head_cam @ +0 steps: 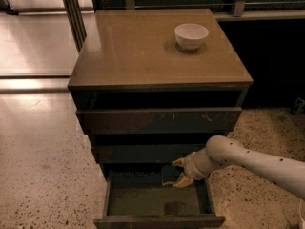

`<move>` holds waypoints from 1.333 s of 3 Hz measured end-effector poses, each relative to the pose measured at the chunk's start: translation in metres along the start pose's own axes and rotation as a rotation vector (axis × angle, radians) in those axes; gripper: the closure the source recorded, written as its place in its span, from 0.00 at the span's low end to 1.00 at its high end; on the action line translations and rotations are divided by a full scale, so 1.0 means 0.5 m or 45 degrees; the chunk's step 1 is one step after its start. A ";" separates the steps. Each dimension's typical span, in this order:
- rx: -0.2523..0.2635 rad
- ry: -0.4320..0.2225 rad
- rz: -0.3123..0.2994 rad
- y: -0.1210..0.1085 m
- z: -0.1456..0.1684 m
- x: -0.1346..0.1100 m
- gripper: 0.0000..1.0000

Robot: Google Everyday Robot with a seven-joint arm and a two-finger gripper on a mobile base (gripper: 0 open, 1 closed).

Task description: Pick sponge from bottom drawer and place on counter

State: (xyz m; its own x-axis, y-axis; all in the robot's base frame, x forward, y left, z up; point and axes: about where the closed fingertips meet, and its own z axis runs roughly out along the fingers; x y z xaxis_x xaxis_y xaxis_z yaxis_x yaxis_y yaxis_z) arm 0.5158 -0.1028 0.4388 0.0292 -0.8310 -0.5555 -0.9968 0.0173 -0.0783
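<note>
Claw (177,172) over the open drawer (157,203)
It is clamped on the dark sponge (168,174), near the drawer's back right corner.

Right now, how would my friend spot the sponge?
Start at the tan counter. Below it, over the open bottom drawer, the gripper holds the sponge. It is a small dark block, unlike the round white bowl up on top.

Speckled floor (38,175), glossy, w/ bright glare top left. Dark wood cabinet (162,120) in center. Metal post (71,13) behind it at left. Dark recess (274,56) at right.
</note>
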 end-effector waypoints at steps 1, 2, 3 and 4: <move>-0.015 0.005 -0.009 0.004 -0.006 -0.011 1.00; -0.006 0.007 -0.024 0.007 -0.062 -0.052 1.00; 0.027 0.016 -0.056 0.016 -0.180 -0.143 1.00; 0.145 0.018 -0.112 0.014 -0.334 -0.252 1.00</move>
State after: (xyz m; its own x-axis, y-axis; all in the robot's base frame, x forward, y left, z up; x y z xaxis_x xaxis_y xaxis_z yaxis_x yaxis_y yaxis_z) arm 0.4924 -0.0907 0.6466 0.1141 -0.8398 -0.5307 -0.9755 0.0063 -0.2198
